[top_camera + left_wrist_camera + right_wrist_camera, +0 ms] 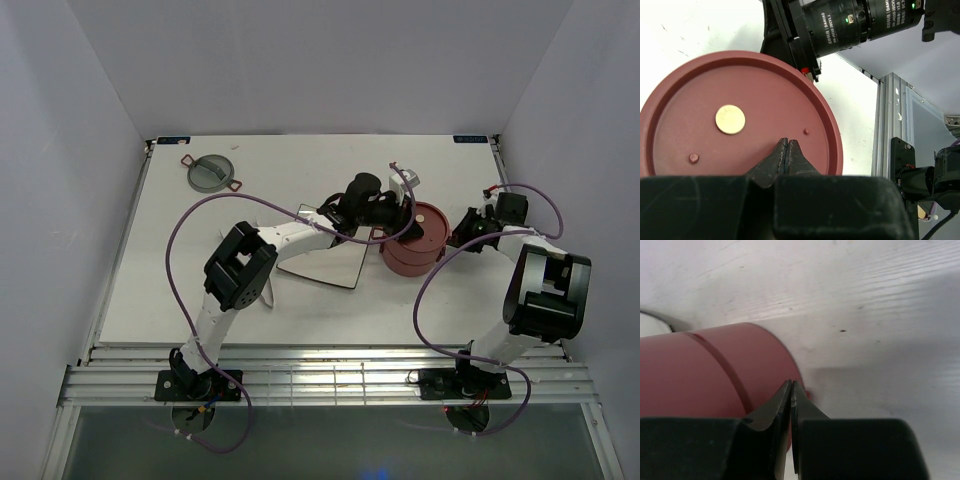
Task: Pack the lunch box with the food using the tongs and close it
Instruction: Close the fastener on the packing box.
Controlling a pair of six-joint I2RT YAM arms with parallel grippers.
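White table [300, 160], lunch box [740, 150], DAMIAO motor [840, 27]

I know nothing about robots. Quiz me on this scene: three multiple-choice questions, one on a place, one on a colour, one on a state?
1. Where is the grey-green lid? A) far left of the table B) near right corner C) held in mid-air
2. What colour is the lunch box? A) blue B) dusty red C) yellow
3. How is the left gripper? A) wide open B) gripping something C) shut, empty
Answers: 1 A, it lies alone there. 2 B, red in every view. 3 C, its fingers meet over the red lid, nothing between.
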